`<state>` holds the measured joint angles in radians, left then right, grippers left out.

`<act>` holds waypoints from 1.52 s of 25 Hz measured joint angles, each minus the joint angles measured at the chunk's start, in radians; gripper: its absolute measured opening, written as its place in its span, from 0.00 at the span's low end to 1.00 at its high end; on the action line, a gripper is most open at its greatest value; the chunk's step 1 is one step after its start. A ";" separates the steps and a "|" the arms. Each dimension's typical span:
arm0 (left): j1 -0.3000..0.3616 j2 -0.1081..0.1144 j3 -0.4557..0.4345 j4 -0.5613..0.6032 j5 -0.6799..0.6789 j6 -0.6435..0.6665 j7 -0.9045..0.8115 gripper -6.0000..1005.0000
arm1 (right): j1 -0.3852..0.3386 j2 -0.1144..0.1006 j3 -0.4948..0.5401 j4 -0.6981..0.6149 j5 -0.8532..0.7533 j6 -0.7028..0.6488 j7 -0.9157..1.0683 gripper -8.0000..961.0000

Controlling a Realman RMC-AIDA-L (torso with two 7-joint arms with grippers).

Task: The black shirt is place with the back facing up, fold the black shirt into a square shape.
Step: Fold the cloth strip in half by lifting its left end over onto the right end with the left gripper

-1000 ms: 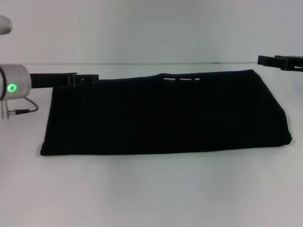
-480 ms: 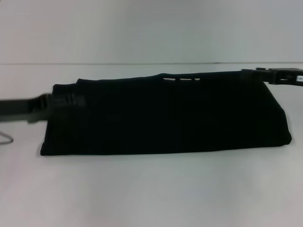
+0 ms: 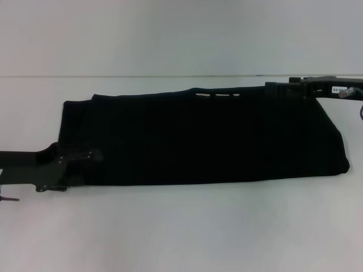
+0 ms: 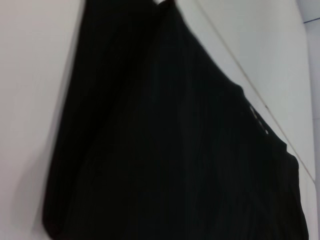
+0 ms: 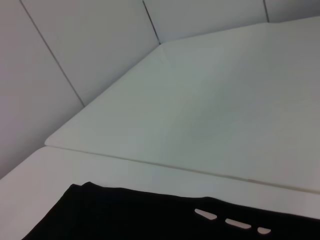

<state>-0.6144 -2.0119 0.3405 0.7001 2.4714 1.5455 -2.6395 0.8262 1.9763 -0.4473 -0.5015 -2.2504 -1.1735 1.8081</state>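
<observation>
The left gripper (image 3: 85,156) is seen at the near left corner of the black shirt (image 3: 210,136), its fingers lying over the fabric; they are spread, not pinching. The right gripper (image 3: 278,88) is placed at the far right edge; whether its fingers are spread or pinching cannot be told. Between them the soft, matte shirt is laid flat as a long folded band, its long axis running left to right on the smooth white bench (image 3: 181,226). Cream lettering fragments (image 5: 227,221) are shown along the far fold.

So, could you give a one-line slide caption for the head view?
Folded black shirt on the white table, left tool at its near-left corner, right tool at its far-right edge.
</observation>
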 joint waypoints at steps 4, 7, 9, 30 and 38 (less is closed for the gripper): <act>0.002 -0.002 0.000 -0.013 0.011 -0.015 -0.076 0.89 | 0.012 0.000 -0.004 -0.004 0.000 0.019 0.004 0.97; 0.014 -0.004 -0.005 -0.019 0.013 -0.039 -0.140 0.89 | 0.015 0.001 -0.003 -0.010 0.000 0.023 0.005 0.97; 0.019 -0.005 -0.007 -0.020 0.018 -0.050 -0.174 0.89 | 0.017 0.002 -0.002 -0.013 0.002 0.024 0.003 0.97; 0.017 0.004 -0.086 -0.019 0.108 -0.089 -0.332 0.88 | 0.016 0.007 -0.004 -0.014 0.051 0.051 -0.016 0.97; 0.013 0.008 -0.094 -0.036 0.111 -0.111 -0.336 0.88 | 0.016 0.008 -0.001 -0.014 0.051 0.057 -0.026 0.97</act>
<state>-0.6015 -2.0038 0.2460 0.6641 2.5820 1.4349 -2.9759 0.8421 1.9841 -0.4482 -0.5155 -2.1996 -1.1169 1.7825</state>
